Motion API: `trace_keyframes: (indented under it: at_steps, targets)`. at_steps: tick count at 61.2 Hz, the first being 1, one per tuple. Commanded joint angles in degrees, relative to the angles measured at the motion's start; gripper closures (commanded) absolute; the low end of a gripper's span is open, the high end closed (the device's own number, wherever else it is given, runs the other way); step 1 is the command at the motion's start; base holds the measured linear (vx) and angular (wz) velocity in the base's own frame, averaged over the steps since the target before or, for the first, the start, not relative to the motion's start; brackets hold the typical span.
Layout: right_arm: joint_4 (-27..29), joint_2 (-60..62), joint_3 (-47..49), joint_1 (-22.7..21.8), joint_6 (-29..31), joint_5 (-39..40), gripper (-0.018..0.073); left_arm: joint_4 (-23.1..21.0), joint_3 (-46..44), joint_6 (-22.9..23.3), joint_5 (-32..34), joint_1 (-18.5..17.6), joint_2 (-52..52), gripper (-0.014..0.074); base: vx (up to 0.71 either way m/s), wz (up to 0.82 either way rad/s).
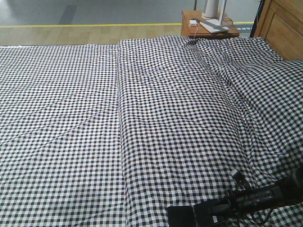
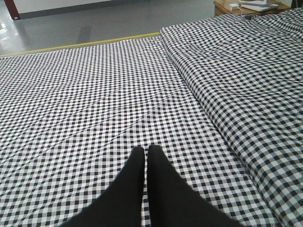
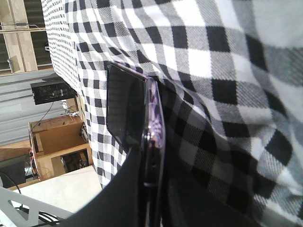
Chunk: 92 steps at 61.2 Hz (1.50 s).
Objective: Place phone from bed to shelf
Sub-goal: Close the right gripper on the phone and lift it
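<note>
The bed (image 1: 71,118) fills the front view with black-and-white checked cloth. At its near edge, bottom right, my right gripper (image 1: 201,213) is shut on the phone (image 1: 181,216), a slim black slab held low over the cloth. In the right wrist view the phone (image 3: 127,106) stands on edge between the dark fingers (image 3: 118,194), dark screen to the left, pinkish rim toward the camera. My left gripper (image 2: 146,150) hovers over the flat cloth, shut on nothing. Pale wooden planks that look like the shelf (image 3: 13,38) show at that view's top left.
A raised fold of bedding (image 1: 189,109) runs down the bed's right half. A brown bedside table (image 1: 208,29) with a white stand and charger sits beyond the far edge, next to the wooden headboard (image 1: 284,28). Brown wooden furniture (image 3: 57,142) stands beside the bed.
</note>
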<state>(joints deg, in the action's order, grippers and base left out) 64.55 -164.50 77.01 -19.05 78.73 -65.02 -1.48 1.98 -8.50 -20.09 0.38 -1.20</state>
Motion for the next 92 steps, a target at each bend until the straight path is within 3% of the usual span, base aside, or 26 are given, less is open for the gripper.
trace_keyframes:
  at_steps: [1,24,43,64,92]
  targets:
    - [0.6,5.0,-0.1,0.1,1.3,-8.8,0.0568,-0.5,-1.3,0.3,4.2,-0.4,-0.2,0.0595,0.0,0.0]
    - [-2.1,18.9,-0.1,0.1,-4.5,-8.8,0.0564,-0.5,-1.3,0.3,4.2,-0.4,-0.2,0.0595,0.0,0.0]
    - [0.4,36.5,-0.2,0.4,-9.6,-8.8,0.0563,-0.5,-1.3,0.3,4.2,-0.4,-0.2,0.0595,0.0,0.0]
    - [-0.5,54.9,-0.2,6.0,-9.8,-8.8,0.0562,-0.5,-1.3,0.3,4.2,-0.4,-0.2,0.0595,0.0,0.0]
    - [4.6,62.2,-0.2,16.8,-8.1,-8.8,0.0562,-0.5,-1.3,0.3,4.2,-0.4,-0.2,0.0595,0.0,0.0]
